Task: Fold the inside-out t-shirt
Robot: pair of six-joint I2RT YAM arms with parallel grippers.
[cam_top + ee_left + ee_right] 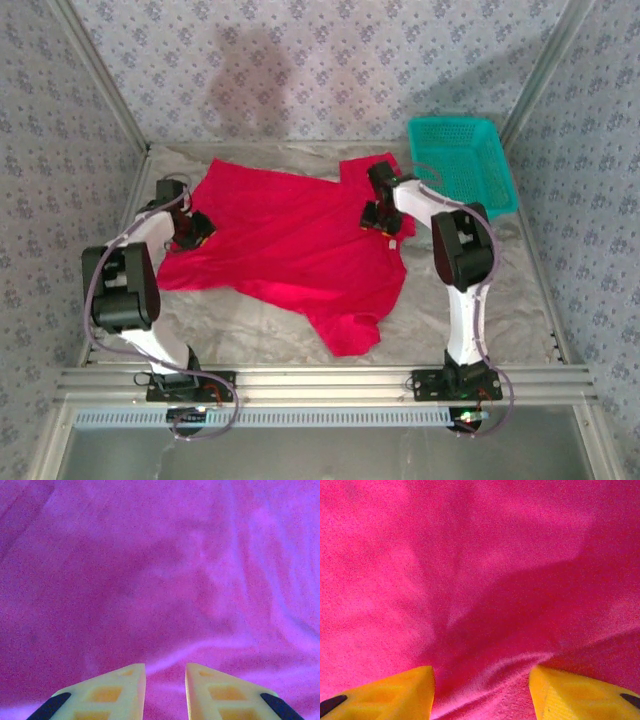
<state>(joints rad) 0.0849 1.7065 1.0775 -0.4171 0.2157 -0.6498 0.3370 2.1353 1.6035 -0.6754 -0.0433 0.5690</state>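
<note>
Though rumpled, one t-shirt [290, 250], one basket [450, 122].

T-shirt [290, 245]: bright red, plain soft cloth, short sleeves. Lies spread out and mostly flat on the desk [240, 320], mid-surface, set askew (long axis runs far left to near right). One sleeve [372, 172] points to the far right. A narrower end [350, 335] reaches toward the near edge. Fabric rumpled, with shallow creases throughout. Right wrist view: a raised ridge of cloth [490, 680] stands up from the surrounding fabric, shadow beside it.
</note>
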